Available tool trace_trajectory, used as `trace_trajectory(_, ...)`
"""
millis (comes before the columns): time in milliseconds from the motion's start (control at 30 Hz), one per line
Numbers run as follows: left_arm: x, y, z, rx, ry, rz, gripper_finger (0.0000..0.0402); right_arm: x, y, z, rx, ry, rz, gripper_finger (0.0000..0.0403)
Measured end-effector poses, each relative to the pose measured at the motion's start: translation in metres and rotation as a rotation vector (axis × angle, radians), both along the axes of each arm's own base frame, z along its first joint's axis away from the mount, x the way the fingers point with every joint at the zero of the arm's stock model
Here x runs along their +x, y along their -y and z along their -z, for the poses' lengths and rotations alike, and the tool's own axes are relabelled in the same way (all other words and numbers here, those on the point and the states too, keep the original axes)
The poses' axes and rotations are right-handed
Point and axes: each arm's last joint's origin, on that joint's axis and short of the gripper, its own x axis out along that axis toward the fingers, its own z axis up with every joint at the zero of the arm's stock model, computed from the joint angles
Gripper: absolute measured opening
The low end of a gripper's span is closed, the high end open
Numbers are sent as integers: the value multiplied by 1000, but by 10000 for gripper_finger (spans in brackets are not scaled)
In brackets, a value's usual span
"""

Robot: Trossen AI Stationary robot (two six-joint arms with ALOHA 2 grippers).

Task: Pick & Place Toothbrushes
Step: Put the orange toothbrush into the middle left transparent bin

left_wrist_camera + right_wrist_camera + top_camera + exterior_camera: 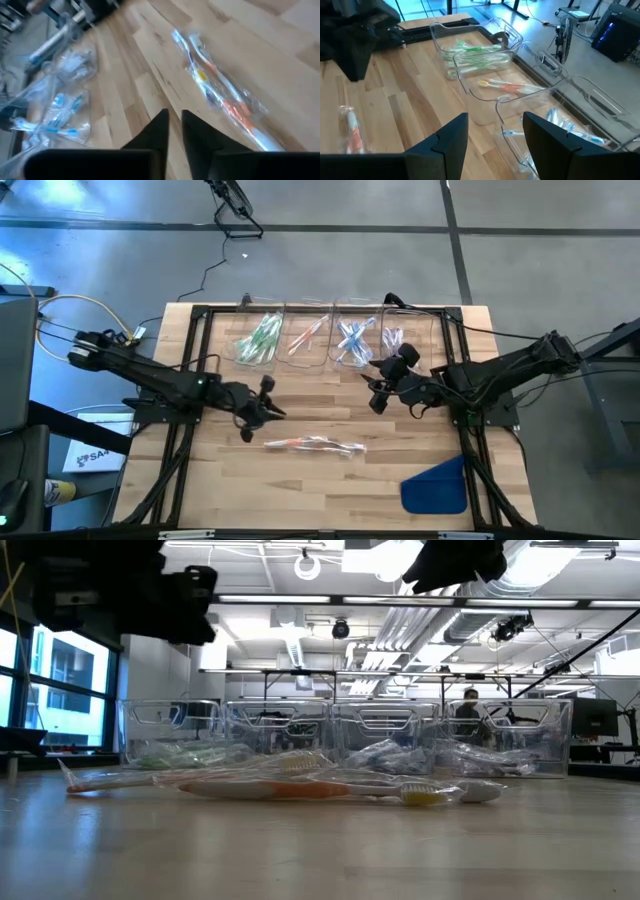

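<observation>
Overhead, the wooden table (pixel 330 480) sits on grey floor. Loose toothbrushes (pixel 315 445) lie at lower centre, long axis left-right; others fill clear bins (pixel 335 335) above. Left gripper (pixel 262 414) hovers nearby, jaws narrowly apart, empty. Right gripper (pixel 385 385) gapes, empty.

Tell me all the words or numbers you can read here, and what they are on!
"SA": start of a dark print on the white box left of the table; the rest is cut off and blurred.
The toothbrushes' wrappers and the bins show no words I can read.
</observation>
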Motion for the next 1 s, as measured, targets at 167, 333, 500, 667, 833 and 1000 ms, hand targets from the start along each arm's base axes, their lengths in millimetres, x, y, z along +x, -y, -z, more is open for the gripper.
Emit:
trace_trajectory(167, 24, 6, 2, 45, -121, 9, 118, 0, 1, 1, -2, -9, 0, 183)
trace_trajectory(333, 42, 11, 23, 63, -223, 28, 170, -1, 1, 1, -3, -13, 0, 183)
trace_trajectory(500, 53, 16, 44, -85, -302, -3, 179, -1, 1, 2, -8, -30, -1, 183)
trace_trajectory(667, 62, 20, 53, -197, -296, -24, 179, -2, 1, 3, -9, -42, 0, 183)
trace_trajectory(833, 67, 22, 51, -296, -265, -54, 179, -3, 1, 5, -14, -63, 0, 183)
trace_trajectory(1000, 65, 22, 57, -351, -317, -98, 179, -4, 1, 6, 3, -64, 13, 183)
